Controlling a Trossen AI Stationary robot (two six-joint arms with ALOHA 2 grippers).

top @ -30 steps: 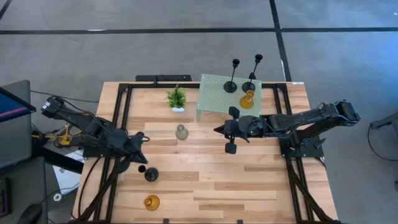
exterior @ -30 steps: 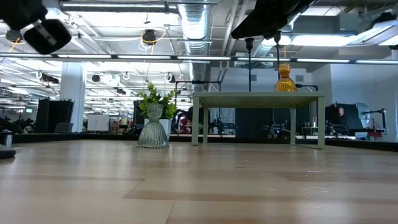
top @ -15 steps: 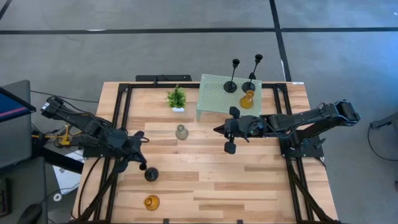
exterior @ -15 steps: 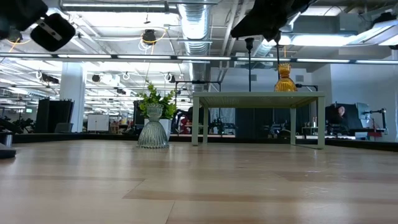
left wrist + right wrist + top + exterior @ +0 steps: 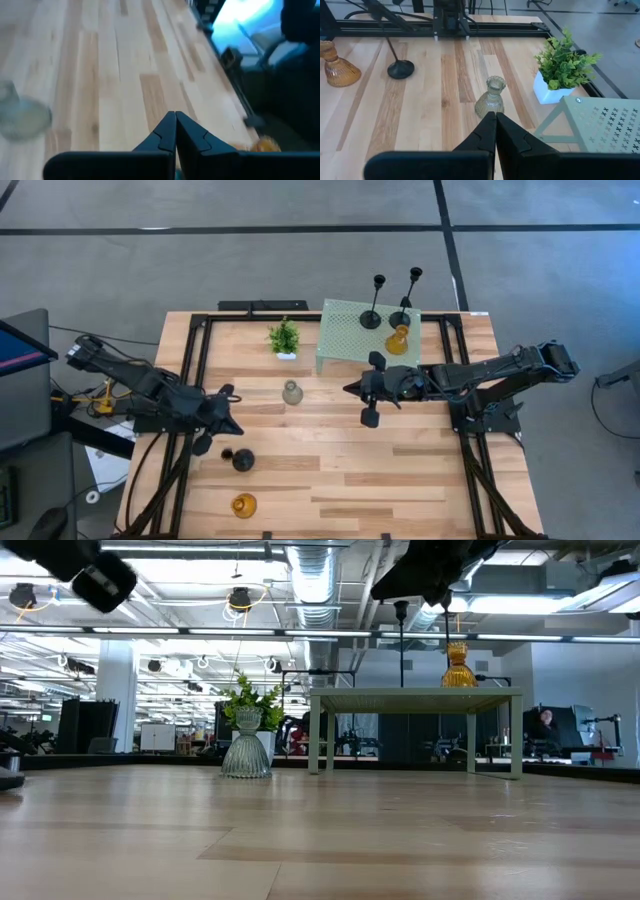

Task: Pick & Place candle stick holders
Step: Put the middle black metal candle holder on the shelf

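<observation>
black holder [image 5: 243,461] upright on counter [image 5: 400,480], amber [image 5: 243,505] and clear glass [image 5: 292,392] ones near | top-heavy, thin stem: grip stem low; glass slippery, fragile | left claw [image 5: 229,424] closed, empty, above it | right claw [image 5: 350,389] closed, empty, mid-counter

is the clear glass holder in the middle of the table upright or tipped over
Upright: the clear glass holder stands on its wide base, neck up, in the right wrist and low views.
</observation>
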